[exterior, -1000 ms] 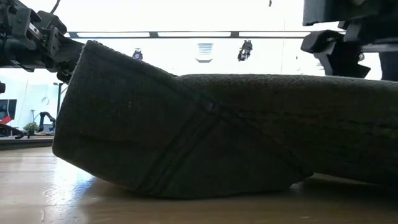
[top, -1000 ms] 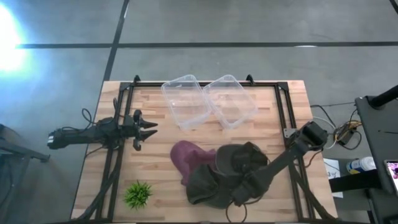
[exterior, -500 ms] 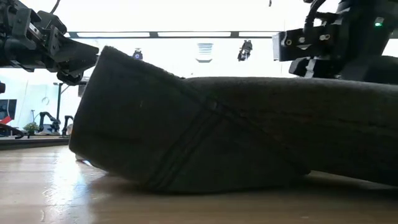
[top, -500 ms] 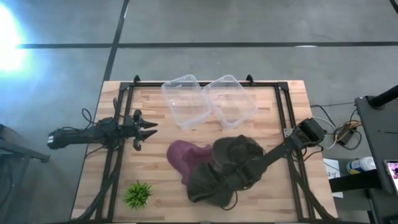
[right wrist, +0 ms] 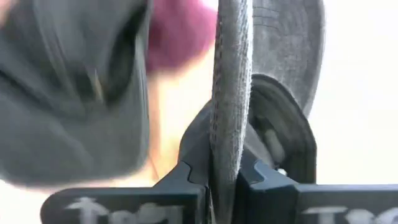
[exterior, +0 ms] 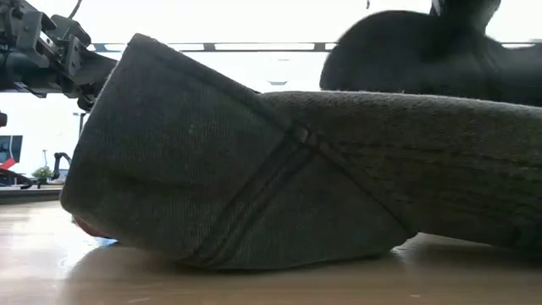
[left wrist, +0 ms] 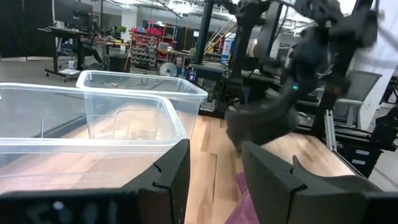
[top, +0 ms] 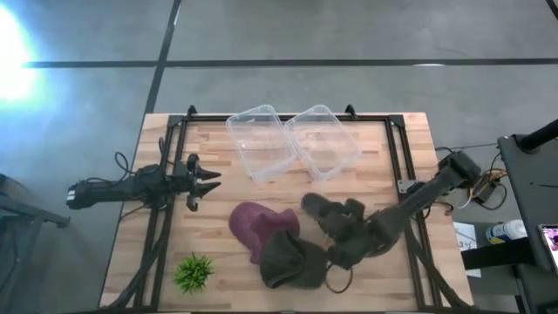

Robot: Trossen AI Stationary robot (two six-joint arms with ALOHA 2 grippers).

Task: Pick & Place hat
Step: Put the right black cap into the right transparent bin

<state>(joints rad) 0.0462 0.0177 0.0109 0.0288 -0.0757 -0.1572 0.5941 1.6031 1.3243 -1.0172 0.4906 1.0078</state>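
Three hats are at the table's near middle. A maroon hat (top: 255, 224) and an olive hat (top: 290, 262) lie on the wood, the olive one filling the low view (exterior: 254, 169). My right gripper (top: 342, 228) is shut on a dark grey hat (top: 316, 207), which shows raised behind the olive hat (exterior: 406, 55). At the table's left, my left gripper (top: 207, 181) waits open with nothing between its fingers (left wrist: 214, 168). My right gripper pinches the dark grey hat's brim (right wrist: 231, 118) between its two fingers; the brim stands edge-on in the gap. The arm comes slanting from the table's right side. The hat is raised above the olive hat; whether it still touches it I cannot tell.
Two clear plastic tubs (top: 260, 142) (top: 324, 139) stand side by side at the table's far middle. A small green plant (top: 193, 272) sits near the front left. Black rails (top: 166, 227) run along the table's left and right sides.
My right gripper has shut on the dark grey hat and risen. The hat has come up off the pile and now shows folded and narrower. The olive hat beneath has shifted a little; the maroon hat shows more.
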